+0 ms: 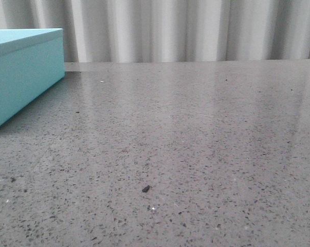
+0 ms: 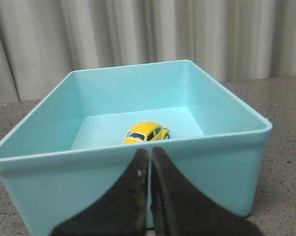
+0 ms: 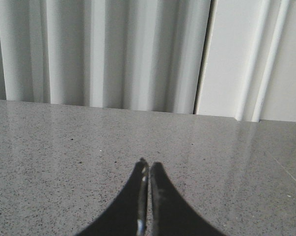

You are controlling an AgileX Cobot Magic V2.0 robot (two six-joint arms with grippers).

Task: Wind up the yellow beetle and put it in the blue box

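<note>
The yellow beetle (image 2: pixel 147 132) rests on the floor of the open blue box (image 2: pixel 211 162), near its front wall, seen in the left wrist view. My left gripper (image 2: pixel 150 150) is shut and empty, just outside that front wall, level with its rim. In the front view only a corner of the blue box (image 1: pixel 21 77) shows at the far left, and the beetle is hidden there. My right gripper (image 3: pixel 148 165) is shut with nothing in it, over bare speckled tabletop. Neither gripper appears in the front view.
The grey speckled table (image 1: pixel 196 144) runs back to a pale pleated curtain (image 1: pixel 185 31). A small dark fleck (image 1: pixel 145 189) lies on the table near the front.
</note>
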